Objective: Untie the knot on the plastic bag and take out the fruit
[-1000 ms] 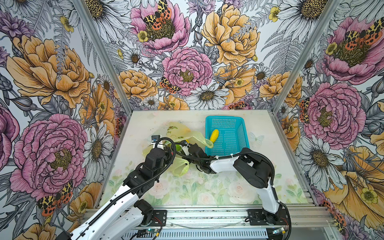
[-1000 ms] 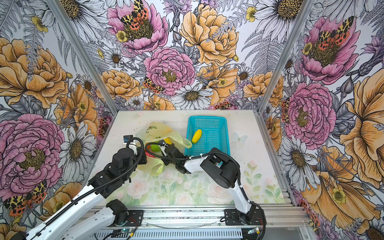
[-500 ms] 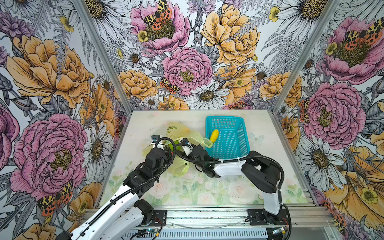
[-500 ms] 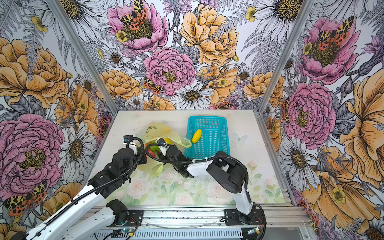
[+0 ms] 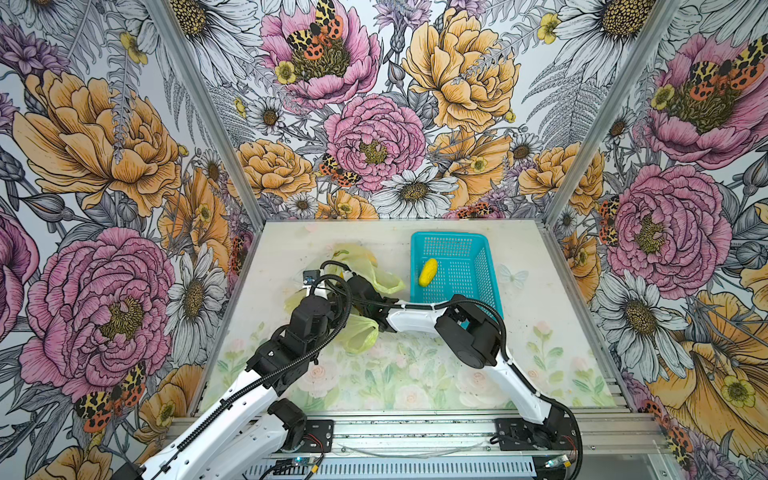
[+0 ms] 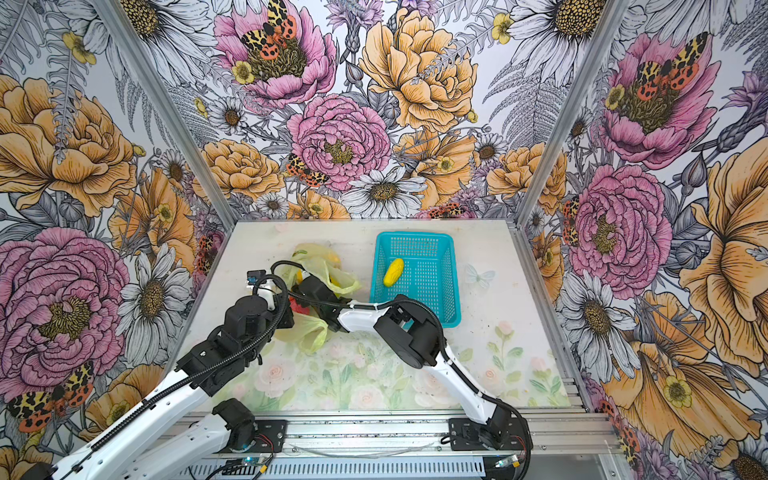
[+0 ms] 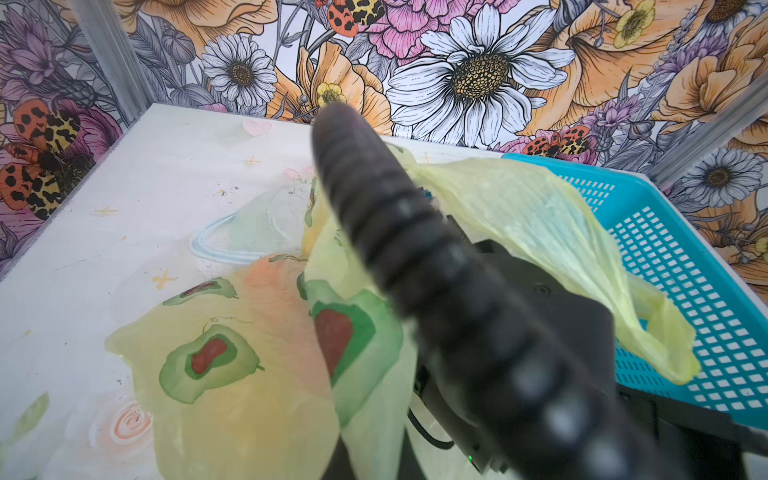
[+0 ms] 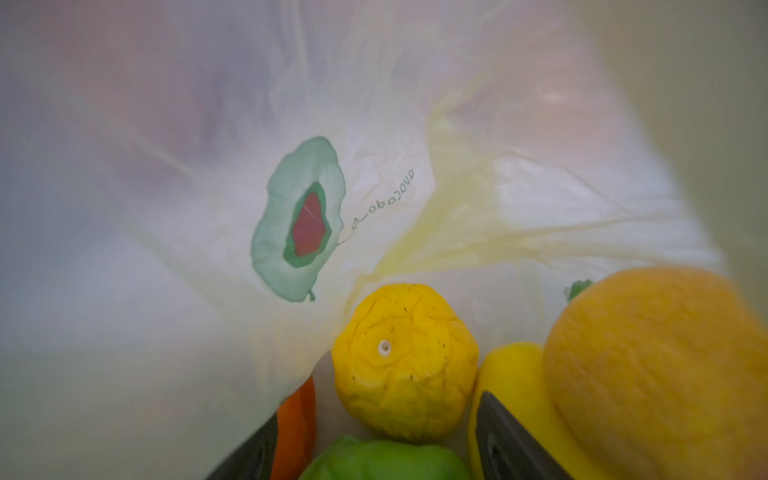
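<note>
Change: the right arm [image 5: 415,322] has reached further left, deeper into the plastic bag [image 5: 360,335], and its jaws have spread.
Table [image 5: 415,374]: bag left of centre, teal basket [image 5: 465,249] just beside it.
Basket holds: one yellow fruit [image 5: 428,272].
Inside bag: orange-yellow fruit [image 8: 656,365], lemon [image 8: 405,361], green fruit [image 8: 386,459].
Right gripper [image 8: 379,432]: jaws apart, lemon just ahead.
Left gripper: closed, by the bag's left edge; fingers hidden.
</note>
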### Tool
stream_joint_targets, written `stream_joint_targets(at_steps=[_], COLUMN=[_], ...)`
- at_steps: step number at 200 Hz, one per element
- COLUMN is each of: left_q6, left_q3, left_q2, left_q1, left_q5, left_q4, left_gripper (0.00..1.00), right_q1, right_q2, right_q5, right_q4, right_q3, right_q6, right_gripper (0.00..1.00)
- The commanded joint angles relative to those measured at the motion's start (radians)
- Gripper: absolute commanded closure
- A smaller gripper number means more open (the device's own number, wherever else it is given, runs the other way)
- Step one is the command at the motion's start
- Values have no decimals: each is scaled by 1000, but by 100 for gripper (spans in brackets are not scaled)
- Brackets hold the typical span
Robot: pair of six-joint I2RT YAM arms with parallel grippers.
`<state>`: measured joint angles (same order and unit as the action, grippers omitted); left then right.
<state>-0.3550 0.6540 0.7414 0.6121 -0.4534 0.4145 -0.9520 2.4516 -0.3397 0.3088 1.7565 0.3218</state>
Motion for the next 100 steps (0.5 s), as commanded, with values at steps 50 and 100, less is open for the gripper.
stream_joint_targets(at_steps=[50,100], left_q6=[17,14], left_q3=[21,22], left_q2=[-13,1], left_q1=[2,0], left_q5=[23,9], left_q4=[-19,-16], left_gripper=[100,100], right_q1=[5,-7], right_q2=[-8,-233], right_q5=[-37,-22], right_q4=[-143,-23], right_q3=[-45,-293], right_q6=[37,19], right_gripper=[54,74])
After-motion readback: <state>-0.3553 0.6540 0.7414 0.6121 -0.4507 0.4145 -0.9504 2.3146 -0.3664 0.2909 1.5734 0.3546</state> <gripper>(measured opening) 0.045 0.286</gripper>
